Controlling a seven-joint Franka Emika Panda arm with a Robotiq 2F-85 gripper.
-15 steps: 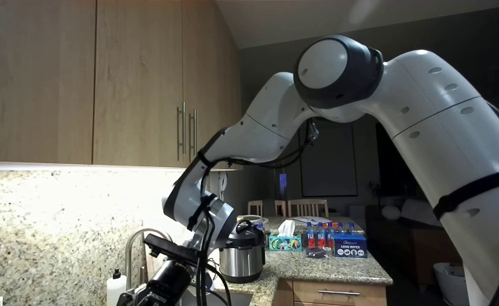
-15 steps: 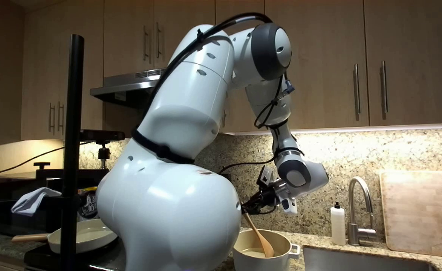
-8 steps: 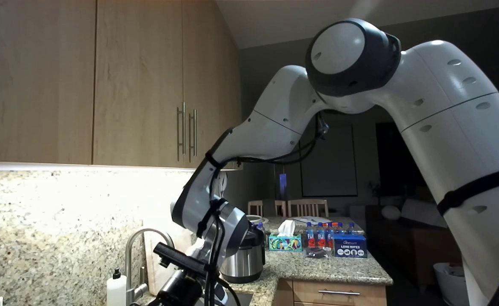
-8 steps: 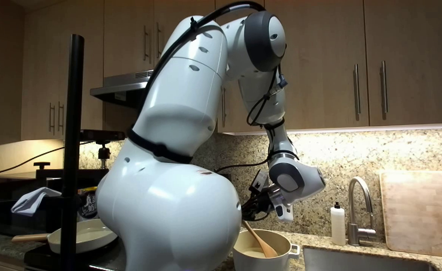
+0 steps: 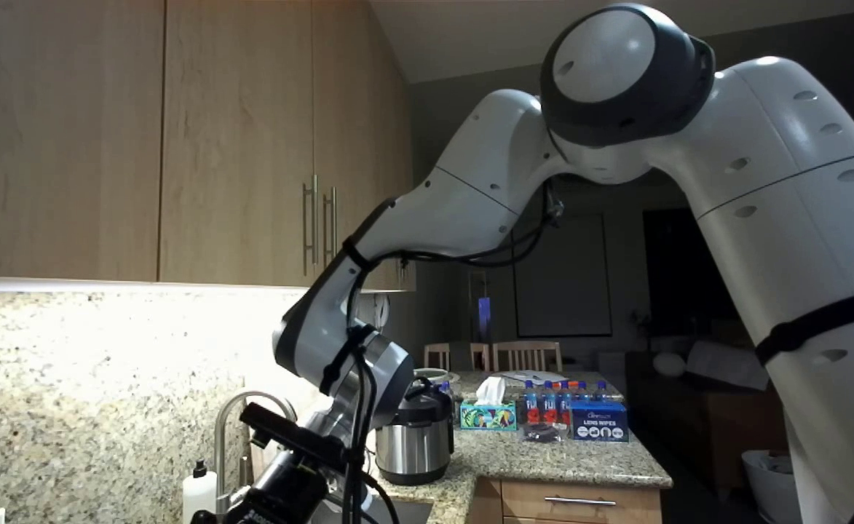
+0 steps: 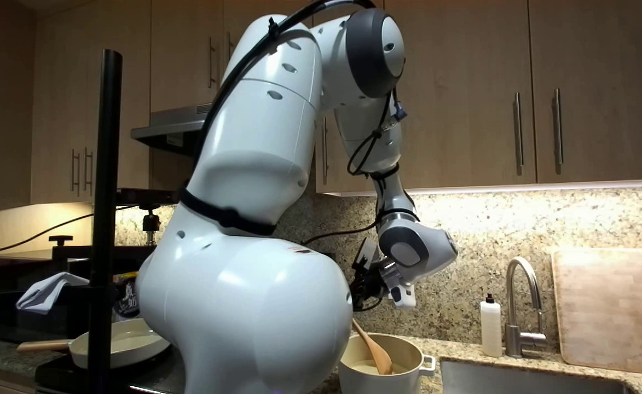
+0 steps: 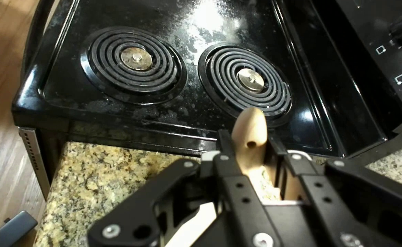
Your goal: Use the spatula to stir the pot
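Seeing the elbow [image 6: 375, 52] higher than a second ago in both exterior views. Wrist [image 5: 383, 375] went right, then back left in an exterior view. Blade of my spatula [image 6: 376, 350] sits a bit left of where it was; pot [image 6: 364, 384] hasn't budged.

My pincer [image 7: 251, 140] is clamped on the spatula handle: fingers [image 7: 226, 144] against both sides, gap only as wide as the wood, rounded end showing past the tips in the wrist view. From outside, the grip is hidden behind the arm [image 6: 266, 169]. Handle slants down from the pincer, blade inside the pot below it. Lower end of the blade hard to make out, can't tell if it touches bottom.

Materials: spatula is smooth pale wood, small round hole near the handle end, broad rounded blade. Pot is round, cream, one loop handle showing. Ahead of the pincer in the wrist view: glossy black stovetop [image 7: 173, 118], smudged, with ringed coil burners [image 7: 255, 80]. Behind the fingertips: speckled tan counter [image 7: 101, 175]. Right of the pincer in an exterior view, well apart: white bottle [image 6: 491, 328], curved metal faucet [image 6: 512, 339]
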